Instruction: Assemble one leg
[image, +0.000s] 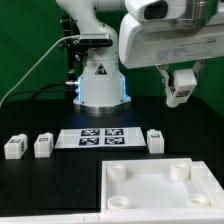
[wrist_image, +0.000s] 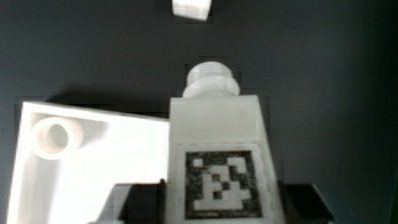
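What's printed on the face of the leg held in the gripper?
A black-and-white square tag on the white leg; the wrist view shows it best.

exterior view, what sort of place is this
Probably a robotics lab bench: a white robot arm on a black table, its gripper holding the leg, a marker board of fiducial tags, a green backdrop.

A green backdrop (image: 25, 30) stands behind the black table (image: 40, 185) — light even, shadows soft.
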